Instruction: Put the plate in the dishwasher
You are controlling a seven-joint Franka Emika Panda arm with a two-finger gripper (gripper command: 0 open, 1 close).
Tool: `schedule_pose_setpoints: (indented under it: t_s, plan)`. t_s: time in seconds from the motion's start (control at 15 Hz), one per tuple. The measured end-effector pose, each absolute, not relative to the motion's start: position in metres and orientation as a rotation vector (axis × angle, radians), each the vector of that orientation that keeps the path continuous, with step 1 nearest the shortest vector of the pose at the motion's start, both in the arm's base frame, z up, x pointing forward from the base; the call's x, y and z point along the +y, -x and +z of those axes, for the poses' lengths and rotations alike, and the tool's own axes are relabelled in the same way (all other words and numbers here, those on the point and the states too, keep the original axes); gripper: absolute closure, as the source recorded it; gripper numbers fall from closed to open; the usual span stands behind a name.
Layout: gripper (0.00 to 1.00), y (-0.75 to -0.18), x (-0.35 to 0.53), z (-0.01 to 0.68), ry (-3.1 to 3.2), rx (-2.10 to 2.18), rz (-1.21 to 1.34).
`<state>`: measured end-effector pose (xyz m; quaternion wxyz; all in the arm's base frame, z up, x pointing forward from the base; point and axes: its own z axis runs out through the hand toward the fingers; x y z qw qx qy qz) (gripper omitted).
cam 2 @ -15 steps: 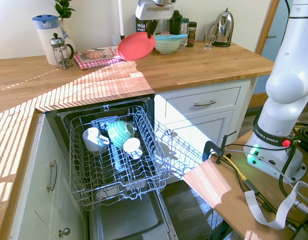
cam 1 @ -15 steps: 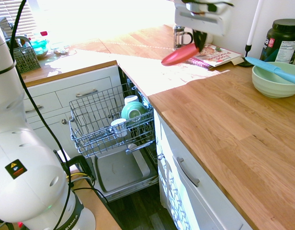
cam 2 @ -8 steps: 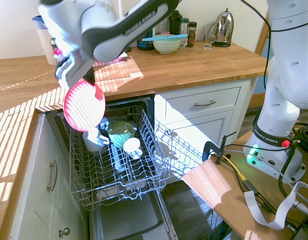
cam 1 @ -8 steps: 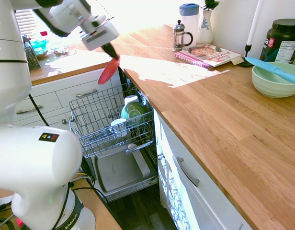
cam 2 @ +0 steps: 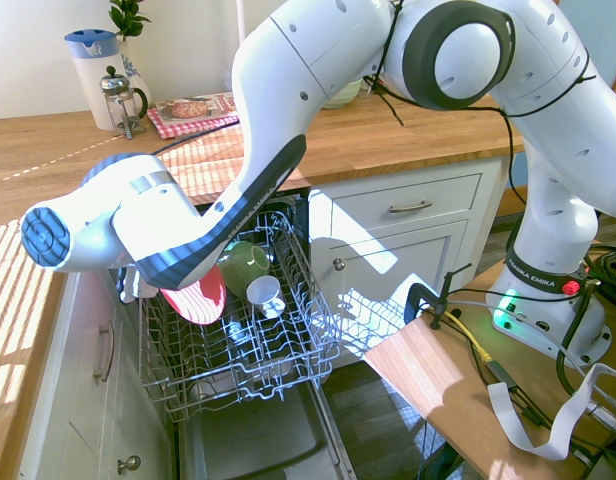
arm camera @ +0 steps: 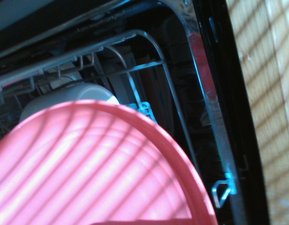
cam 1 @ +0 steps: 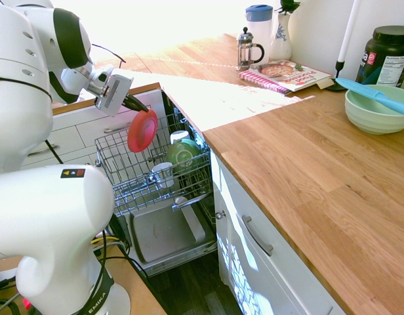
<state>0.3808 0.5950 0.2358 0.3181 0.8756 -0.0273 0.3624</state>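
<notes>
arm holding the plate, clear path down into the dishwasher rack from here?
Not clearly. The gripper holds the plate over the rack; a white cup sits just beneath the plate's edge, with the other cup and green bowl close by.

The plate (cam 1: 142, 130) is a flat, round, coral-red disc with a low rim, plain and matte, held on edge and tilted in the air above the pulled-out wire rack; in the second exterior view only its lower part (cam 2: 195, 297) shows beneath the arm, low over the rack near the cups. The dishwasher (cam 1: 164, 231) stands open among white cabinet fronts, its grey inner door panel folded down and its grey metal wire rack (cam 2: 288, 345) drawn out, already holding a green bowl and white cups.
</notes>
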Motion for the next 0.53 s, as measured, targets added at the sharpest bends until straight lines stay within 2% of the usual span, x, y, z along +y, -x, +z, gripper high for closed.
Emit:
schedule_pose_setpoints:
  t_s: [0.2,0.53]
  plan:
    - [1.00,-0.369,0.607,0.233,-2.235,0.029,0.942]
    - [1.00,-0.355,0.630,0.188,-2.309,0.077,0.816]
